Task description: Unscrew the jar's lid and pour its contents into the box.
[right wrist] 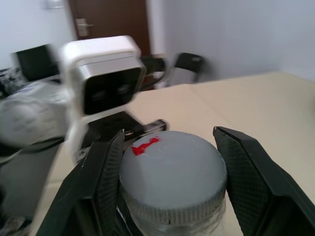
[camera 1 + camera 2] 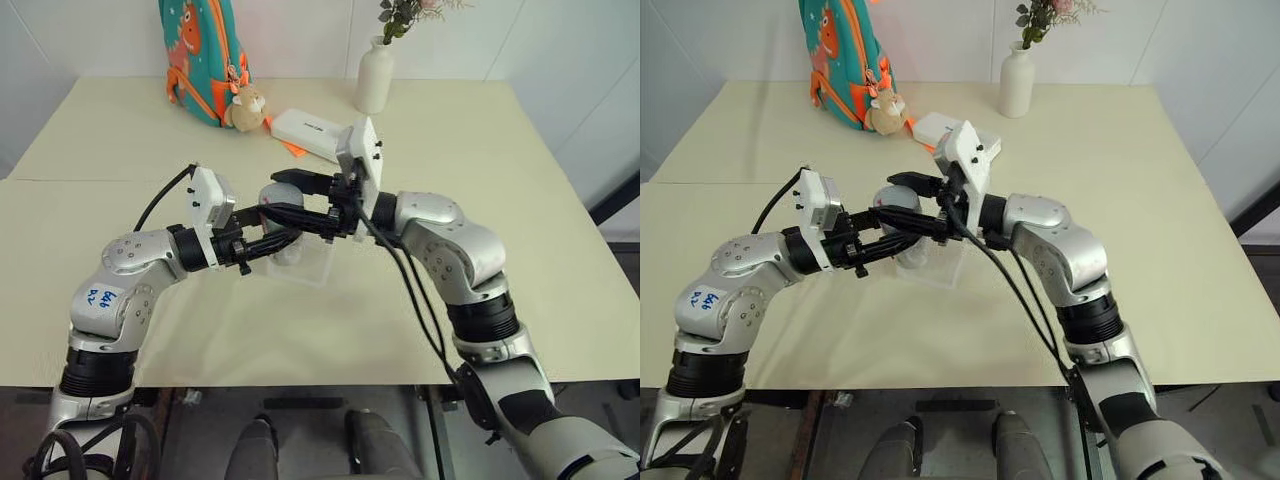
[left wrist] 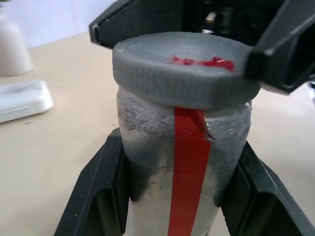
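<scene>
Small clear plastic jar with red label strip, pinched between the left end effector's fingers, held above the worktop. Flat round grey lid with red mark still on, right end effector clamped around its rim from the opposite side. Clear square plastic box just under both end effectors. Beyond them: white rectangular case, white vase, teal backpack. Cream worktop bare toward both side edges; white walls behind.

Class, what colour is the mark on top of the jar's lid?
Red, on the grey lid; the right wrist view shows it best.
</scene>
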Controlling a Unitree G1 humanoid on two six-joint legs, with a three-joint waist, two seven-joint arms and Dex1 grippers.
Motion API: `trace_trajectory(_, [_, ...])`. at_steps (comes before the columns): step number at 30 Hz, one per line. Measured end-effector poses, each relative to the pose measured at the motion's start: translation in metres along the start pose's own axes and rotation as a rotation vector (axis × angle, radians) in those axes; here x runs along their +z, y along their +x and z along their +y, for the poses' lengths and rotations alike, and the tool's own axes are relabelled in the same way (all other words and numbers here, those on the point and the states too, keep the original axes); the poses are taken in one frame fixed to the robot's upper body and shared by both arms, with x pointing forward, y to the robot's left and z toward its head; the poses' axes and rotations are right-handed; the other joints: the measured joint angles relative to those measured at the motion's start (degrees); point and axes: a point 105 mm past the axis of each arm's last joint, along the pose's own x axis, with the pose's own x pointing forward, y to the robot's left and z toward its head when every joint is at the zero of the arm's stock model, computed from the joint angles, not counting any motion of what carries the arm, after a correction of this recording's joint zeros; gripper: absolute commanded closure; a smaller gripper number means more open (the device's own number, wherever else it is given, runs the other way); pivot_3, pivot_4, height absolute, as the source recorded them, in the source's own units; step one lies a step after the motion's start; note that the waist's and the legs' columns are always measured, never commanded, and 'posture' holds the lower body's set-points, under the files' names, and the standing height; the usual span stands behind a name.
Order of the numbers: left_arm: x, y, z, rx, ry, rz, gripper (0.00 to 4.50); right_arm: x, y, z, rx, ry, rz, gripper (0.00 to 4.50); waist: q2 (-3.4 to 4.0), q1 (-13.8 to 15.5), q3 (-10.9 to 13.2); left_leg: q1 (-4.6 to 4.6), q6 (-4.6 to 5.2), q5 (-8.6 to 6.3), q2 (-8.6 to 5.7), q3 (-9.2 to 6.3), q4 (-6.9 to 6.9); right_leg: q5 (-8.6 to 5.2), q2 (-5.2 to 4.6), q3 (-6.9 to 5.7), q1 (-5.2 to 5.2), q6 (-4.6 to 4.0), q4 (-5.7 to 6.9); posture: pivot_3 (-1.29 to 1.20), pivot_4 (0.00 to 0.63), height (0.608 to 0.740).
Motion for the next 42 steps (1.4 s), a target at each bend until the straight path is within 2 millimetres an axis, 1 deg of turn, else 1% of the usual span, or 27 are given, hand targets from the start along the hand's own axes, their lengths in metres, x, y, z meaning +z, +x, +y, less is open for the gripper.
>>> trace_trajectory(3, [0.008, 0.004, -0.008, -0.128, 0.016, -0.023, 2.55, 0.009, -0.007, 0.006, 0.154, -0.032, 0.025, 1.96, 0.00, -0.06, 0.00, 0.00, 0.01, -0.01, 0.01, 0.00, 0.05, 0.00, 0.01, 0.00, 0.00, 0.01, 0.01, 0.00, 0.150, 0.740])
trace_trajectory(6, [0.008, 0.001, -0.017, -0.233, 0.014, -0.004, 2.55, 0.011, -0.008, 0.010, 0.282, -0.033, 0.049, 1.96, 0.01, -0.93, 0.00, 0.08, 0.01, -0.02, 0.10, 0.08, 0.02, 0.00, 0.07, 0.01, 0.00, 0.00, 0.07, 0.00, 0.150, 0.740])
trace_trajectory(9, [0.006, 0.000, -0.017, -0.247, 0.000, -0.005, 2.55, 0.010, -0.006, 0.007, 0.336, -0.033, 0.065, 1.96, 0.03, -1.37, 0.02, 0.07, 0.01, -0.02, 0.13, 0.07, 0.05, 0.00, 0.10, 0.01, 0.00, 0.00, 0.09, 0.00, 0.150, 0.740])
trace_trajectory(16, [0.009, 0.001, -0.013, -0.211, 0.003, -0.048, 2.55, 0.016, -0.002, 0.000, 0.353, -0.042, 0.050, 1.96, 0.03, -1.47, 0.02, 0.04, 0.01, -0.02, 0.13, 0.06, 0.07, 0.00, 0.09, 0.03, 0.00, 0.00, 0.07, 0.00, 0.150, 0.740])
trace_trajectory(20, [0.010, 0.001, -0.011, -0.204, -0.002, -0.063, 2.55, 0.020, -0.001, -0.005, 0.317, -0.047, 0.022, 0.58, 0.03, -1.45, 0.02, 0.04, 0.01, -0.02, 0.13, 0.06, 0.10, 0.00, 0.09, 0.03, 0.00, 0.00, 0.12, 0.00, 0.150, 0.740])
trace_trajectory(22, [0.012, 0.000, -0.011, -0.201, 0.003, -0.067, 2.55, 0.021, 0.000, -0.008, 0.287, -0.040, 0.007, 0.02, 0.03, -1.47, 0.02, 0.05, 0.01, -0.02, 0.13, 0.06, 0.12, 0.00, 0.09, 0.04, 0.00, 0.00, 0.14, 0.00, 0.150, 0.740])
trace_trajectory(27, [0.015, -0.001, -0.006, -0.179, 0.009, -0.073, 2.55, 0.024, 0.000, -0.013, 0.249, -0.017, -0.022, 0.02, 0.03, -1.51, 0.02, 0.05, 0.01, -0.02, 0.13, 0.06, 0.11, 0.00, 0.09, 0.04, 0.00, 0.00, 0.15, 0.00, 0.150, 0.740])
trace_trajectory(31, [0.014, -0.003, -0.004, -0.174, 0.009, -0.064, 2.55, 0.032, -0.007, -0.021, 0.185, -0.003, -0.054, 0.02, 0.03, -1.34, 0.02, 0.04, 0.00, -0.02, 0.12, 0.06, 0.11, 0.00, 0.09, 0.04, 0.00, 0.00, 0.13, 0.00, 0.150, 0.740])
trace_trajectory(34, [0.012, -0.004, 0.000, -0.143, 0.005, -0.059, 2.55, 0.036, -0.008, -0.015, 0.170, -0.023, -0.055, 0.02, 0.03, -1.42, 0.02, 0.05, 0.00, -0.02, 0.13, 0.06, 0.09, 0.00, 0.10, 0.04, -0.01, 0.00, 0.14, 0.00, 0.150, 0.740])
trace_trajectory(36, [0.011, -0.003, 0.005, -0.114, 0.010, -0.056, 2.55, 0.032, -0.004, -0.011, 0.151, -0.029, -0.050, 0.02, 0.04, -1.52, 0.02, 0.05, 0.00, -0.02, 0.14, 0.06, 0.10, 0.00, 0.10, 0.04, -0.01, 0.00, 0.15, 0.00, 0.150, 0.740])
trace_trajectory(39, [0.012, -0.002, 0.010, -0.089, 0.006, -0.065, 2.55, 0.024, 0.008, -0.008, 0.120, -0.017, -0.038, 0.02, 0.04, -1.62, 0.02, 0.05, 0.00, -0.02, 0.14, 0.06, 0.13, 0.00, 0.10, 0.04, -0.02, 0.00, 0.21, 0.00, 0.150, 0.740])
trace_trajectory(42, [0.013, -0.001, 0.011, -0.078, 0.006, -0.070, 2.55, 0.023, 0.017, -0.006, 0.092, -0.022, -0.028, 0.02, 0.03, -1.48, 0.02, 0.04, 0.00, -0.02, 0.13, 0.06, 0.14, 0.00, 0.10, 0.04, -0.02, 0.00, 0.20, 0.00, 0.150, 0.740])
